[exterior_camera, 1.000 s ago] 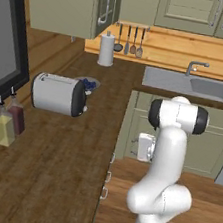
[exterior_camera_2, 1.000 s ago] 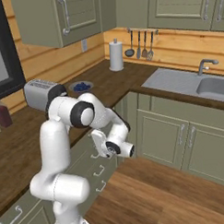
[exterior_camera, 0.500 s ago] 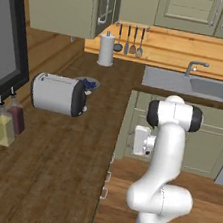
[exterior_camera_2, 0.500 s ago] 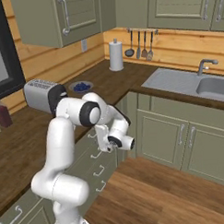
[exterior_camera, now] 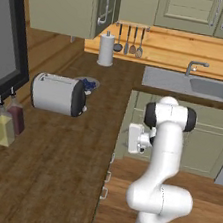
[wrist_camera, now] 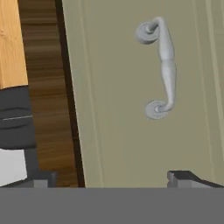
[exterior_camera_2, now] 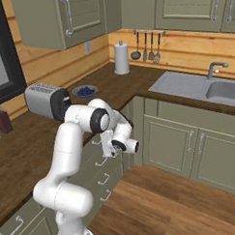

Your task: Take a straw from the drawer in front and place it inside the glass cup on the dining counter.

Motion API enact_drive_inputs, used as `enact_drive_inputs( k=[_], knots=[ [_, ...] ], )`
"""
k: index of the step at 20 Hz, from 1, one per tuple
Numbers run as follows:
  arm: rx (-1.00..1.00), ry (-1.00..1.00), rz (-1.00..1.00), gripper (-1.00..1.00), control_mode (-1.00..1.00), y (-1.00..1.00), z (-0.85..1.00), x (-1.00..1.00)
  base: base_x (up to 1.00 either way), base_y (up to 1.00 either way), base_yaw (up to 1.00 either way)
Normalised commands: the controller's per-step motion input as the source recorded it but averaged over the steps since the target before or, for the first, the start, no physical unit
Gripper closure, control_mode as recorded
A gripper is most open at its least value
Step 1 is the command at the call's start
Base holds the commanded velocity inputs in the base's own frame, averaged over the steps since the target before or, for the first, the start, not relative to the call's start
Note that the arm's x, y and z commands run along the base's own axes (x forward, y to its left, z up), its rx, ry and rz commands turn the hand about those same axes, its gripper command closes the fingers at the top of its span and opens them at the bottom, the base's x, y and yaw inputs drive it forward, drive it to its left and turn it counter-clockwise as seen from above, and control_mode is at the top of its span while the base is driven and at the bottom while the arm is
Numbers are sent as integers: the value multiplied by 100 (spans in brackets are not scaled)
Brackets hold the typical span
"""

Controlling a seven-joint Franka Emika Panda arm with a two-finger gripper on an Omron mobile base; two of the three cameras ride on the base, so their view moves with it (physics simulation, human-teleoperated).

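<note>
Jaws spread wide, empty, facing the drawer front, metal handle ahead between them. Reaching-to-open step; next, advance and clamp handle.

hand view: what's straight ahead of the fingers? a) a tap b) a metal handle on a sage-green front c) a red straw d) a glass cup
b: the hand view shows a grey metal handle mounted on a sage-green panel, with the fingers spread wide below it.
</note>
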Motion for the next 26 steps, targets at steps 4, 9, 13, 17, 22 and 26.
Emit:
enact_drive_inputs(
  k=[4,9,13,17,22,26],
  knots=[
    [0,2,0,-100,-100,13,-31,25,0,0,0],
    [0,1,0,-100,-100,2,-22,23,0,0,0],
    [2,0,0,-100,-100,0,-23,18,0,0,0],
    [3,4,0,-100,-100,0,-19,38,0,0,0],
    [3,3,0,-100,-100,0,-26,50,0,0,0],
    [0,1,0,-100,-100,-2,-39,41,0,0,0]
  ],
)
